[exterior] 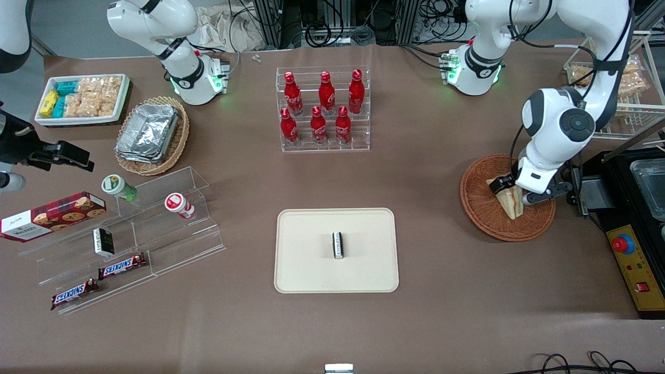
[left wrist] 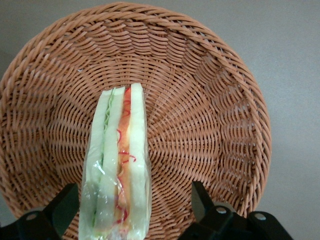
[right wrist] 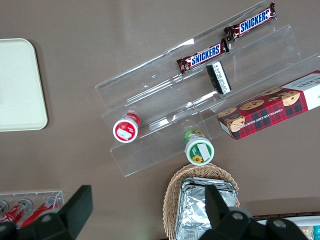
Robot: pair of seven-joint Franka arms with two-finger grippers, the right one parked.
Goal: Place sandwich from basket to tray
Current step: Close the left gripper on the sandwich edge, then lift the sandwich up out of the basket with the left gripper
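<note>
The sandwich (exterior: 511,203) is a wrapped wedge of pale bread with red, orange and green layers, standing on edge in the round reddish-brown wicker basket (exterior: 483,221) toward the working arm's end of the table. My gripper (exterior: 515,194) is above the basket, open, with its black fingers astride the sandwich (left wrist: 120,165). One finger (left wrist: 62,207) is nearly above the wrapper; the other finger (left wrist: 205,200) stands well apart from it. The beige tray (exterior: 311,270) lies mid-table, nearer the front camera, toward the parked arm from the basket.
A small black-and-white bar (exterior: 338,244) lies in the middle of the tray. A clear rack of red bottles (exterior: 323,111) stands farther from the camera. A black box with a red button (exterior: 631,249) flanks the basket. Clear snack shelves (exterior: 130,234) sit toward the parked arm's end.
</note>
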